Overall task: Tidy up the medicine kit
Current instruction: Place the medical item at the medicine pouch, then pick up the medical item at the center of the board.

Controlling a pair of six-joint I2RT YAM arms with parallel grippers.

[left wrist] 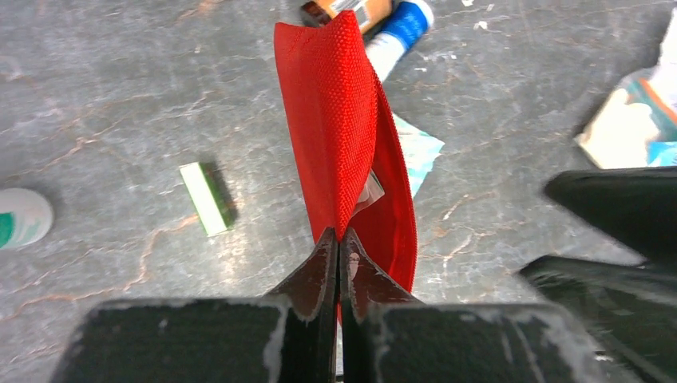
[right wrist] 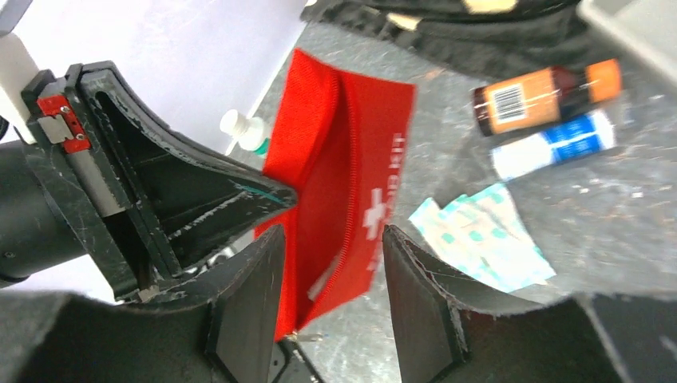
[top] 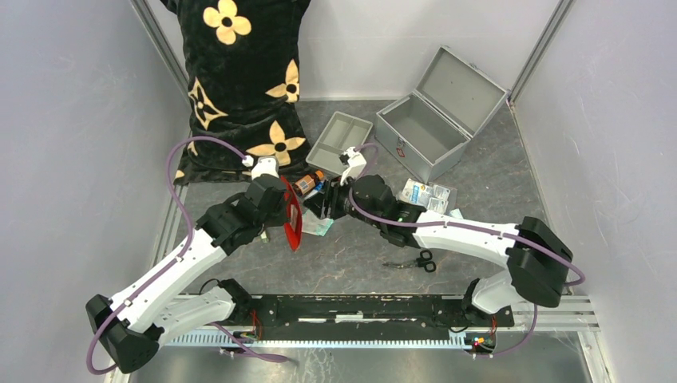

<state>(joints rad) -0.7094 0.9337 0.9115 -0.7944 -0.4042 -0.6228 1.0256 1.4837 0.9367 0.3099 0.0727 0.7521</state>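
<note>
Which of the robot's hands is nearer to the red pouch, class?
Left. The left hand is clamped on the edge of the red pouch. The right hand is open just beside it, facing its zipper opening.

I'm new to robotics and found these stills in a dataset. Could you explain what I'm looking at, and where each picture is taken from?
These are two robot arms bolted at a table's edge. The wide picture looks down from above and behind them; the other two come from a camera on each wrist. The left end effector is shut on the edge of a red first-aid pouch, holding it up. The right end effector is open, close to the pouch's open mouth. On the table lie scissors, an amber bottle, a blue-and-white tube, plaster strips, an open metal case and a grey tray.
</note>
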